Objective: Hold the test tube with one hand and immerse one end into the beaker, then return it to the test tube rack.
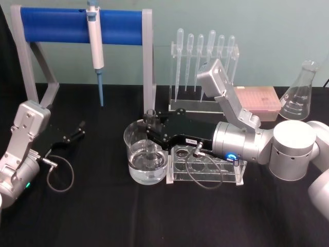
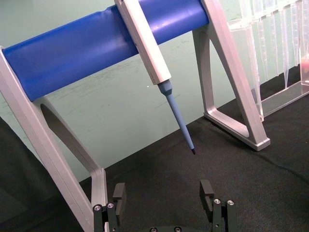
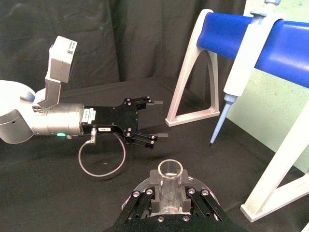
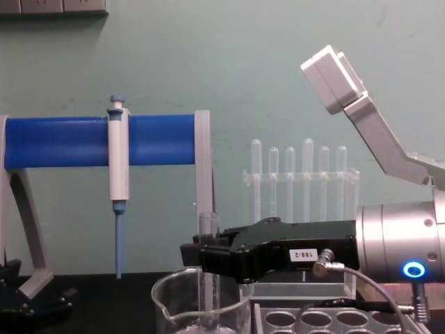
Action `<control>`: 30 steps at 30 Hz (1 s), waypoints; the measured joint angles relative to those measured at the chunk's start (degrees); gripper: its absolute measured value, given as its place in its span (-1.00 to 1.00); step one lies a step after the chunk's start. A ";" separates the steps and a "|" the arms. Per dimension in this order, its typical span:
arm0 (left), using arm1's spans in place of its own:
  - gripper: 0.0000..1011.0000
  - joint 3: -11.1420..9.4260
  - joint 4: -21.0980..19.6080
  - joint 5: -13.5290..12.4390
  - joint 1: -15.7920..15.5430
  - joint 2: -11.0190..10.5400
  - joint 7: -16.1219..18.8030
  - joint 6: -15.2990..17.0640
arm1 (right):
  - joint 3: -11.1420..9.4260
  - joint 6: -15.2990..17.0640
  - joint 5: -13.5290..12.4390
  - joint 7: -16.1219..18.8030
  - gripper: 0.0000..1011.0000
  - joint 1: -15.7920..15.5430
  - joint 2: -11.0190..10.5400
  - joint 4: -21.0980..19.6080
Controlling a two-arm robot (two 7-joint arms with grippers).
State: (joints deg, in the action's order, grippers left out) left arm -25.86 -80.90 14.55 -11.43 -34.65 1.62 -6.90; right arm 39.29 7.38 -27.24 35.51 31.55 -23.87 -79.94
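Note:
The test tube (image 1: pixel 149 150) stands upright inside the beaker (image 1: pixel 128 135), its lower end in the water. My right gripper (image 1: pixel 150 126) is shut on the tube's upper part, just above the beaker's rim. The right wrist view looks down on the tube's open rim (image 3: pixel 170 170), clamped between my right gripper's (image 3: pixel 170 200) fingers. From the chest, the tube (image 4: pixel 208 229) rises above the right gripper (image 4: pixel 201 256) and drops into the beaker (image 4: pixel 174 306). My left gripper (image 1: pixel 77 131) rests open at the left of the table, holding nothing, with both fingers (image 2: pixel 119 195) apart.
A clear tube rack (image 1: pixel 205 167) sits right beside the beaker under my right wrist. Behind stand a blue-barred stand (image 1: pixel 61 25) holding a pipette (image 1: pixel 95 46), a rack of plastic pipettes (image 1: pixel 205 56), a pink box (image 1: pixel 259 100) and a conical flask (image 1: pixel 300 95).

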 joint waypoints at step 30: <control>0.98 0.00 0.00 0.00 0.00 0.00 0.00 0.00 | -0.72 0.27 -0.19 0.60 -0.55 0.40 0.05 -0.52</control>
State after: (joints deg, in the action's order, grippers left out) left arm -25.86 -80.90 14.55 -11.43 -34.65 1.62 -6.91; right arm 38.57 7.66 -27.44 36.11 31.95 -23.81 -80.46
